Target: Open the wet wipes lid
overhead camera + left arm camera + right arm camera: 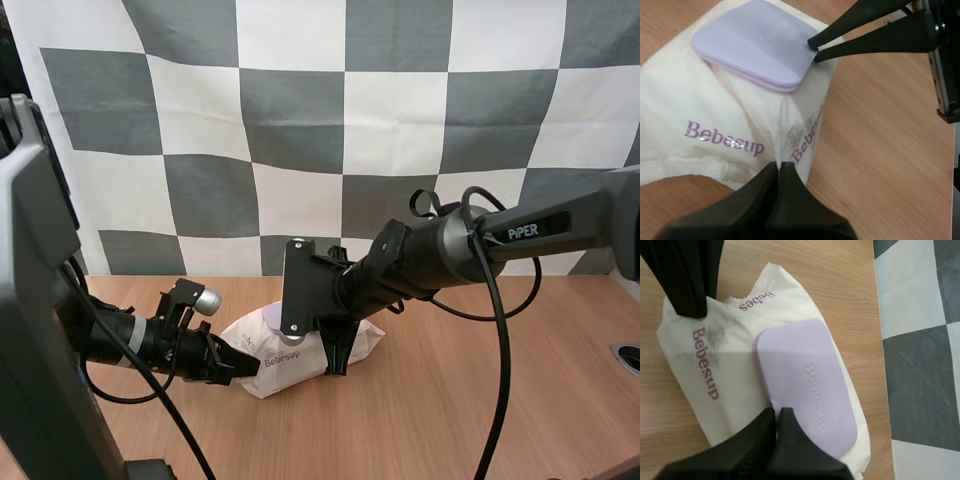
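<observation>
A white Bebesup wet wipes pack (pixel 290 358) (pixel 700 115) (pixel 705 360) lies on the wooden table, its lilac lid (pixel 270 318) (pixel 752 42) (pixel 805 380) flat and closed. My left gripper (pixel 245 368) (pixel 779 166) is shut on the wrapper at the pack's near end, where the film creases toward the tips. In the right wrist view it (pixel 687 290) rests on that end of the pack. My right gripper (pixel 337 368) (pixel 777 411) points down, fingers together, tips at the lid's edge. From the left wrist it (pixel 814 50) sits at the lid's corner.
The bare wooden table (pixel 450 400) stretches right of the pack. A round grey fitting (pixel 628 357) sits at its right edge. Both arms meet over the pack from opposite sides.
</observation>
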You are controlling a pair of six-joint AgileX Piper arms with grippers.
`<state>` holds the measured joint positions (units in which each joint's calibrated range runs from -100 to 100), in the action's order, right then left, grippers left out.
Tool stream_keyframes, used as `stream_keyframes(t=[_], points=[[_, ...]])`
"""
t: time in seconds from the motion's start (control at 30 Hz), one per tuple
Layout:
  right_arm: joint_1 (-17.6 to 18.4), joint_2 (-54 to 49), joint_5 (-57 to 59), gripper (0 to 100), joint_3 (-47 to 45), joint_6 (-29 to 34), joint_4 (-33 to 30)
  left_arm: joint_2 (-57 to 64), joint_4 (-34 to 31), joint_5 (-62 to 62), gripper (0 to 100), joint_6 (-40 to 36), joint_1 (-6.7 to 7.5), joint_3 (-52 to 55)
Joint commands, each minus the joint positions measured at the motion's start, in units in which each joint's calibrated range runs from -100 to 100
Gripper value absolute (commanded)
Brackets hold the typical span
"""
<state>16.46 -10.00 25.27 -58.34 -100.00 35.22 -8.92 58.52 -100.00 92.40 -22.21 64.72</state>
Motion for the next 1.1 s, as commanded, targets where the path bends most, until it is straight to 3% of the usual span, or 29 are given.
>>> stream_keyframes(t=[0.0,0.73,1.07], points=[[0.01,-0.09,-0.07,0,0.15,0.0,0.03,0.05,-0.7,0.0,0,1.0,0.04,-0.03],[0.01,-1.67,-2.77,0,7.28,0.0,8.08,-0.06,-1.89,0.0,0,1.0,0.04,0.72],[0.01,9.11,-6.56,0,13.74,0.0,8.69,-0.06,-1.87,0.0,0,1.0,0.04,1.47]])
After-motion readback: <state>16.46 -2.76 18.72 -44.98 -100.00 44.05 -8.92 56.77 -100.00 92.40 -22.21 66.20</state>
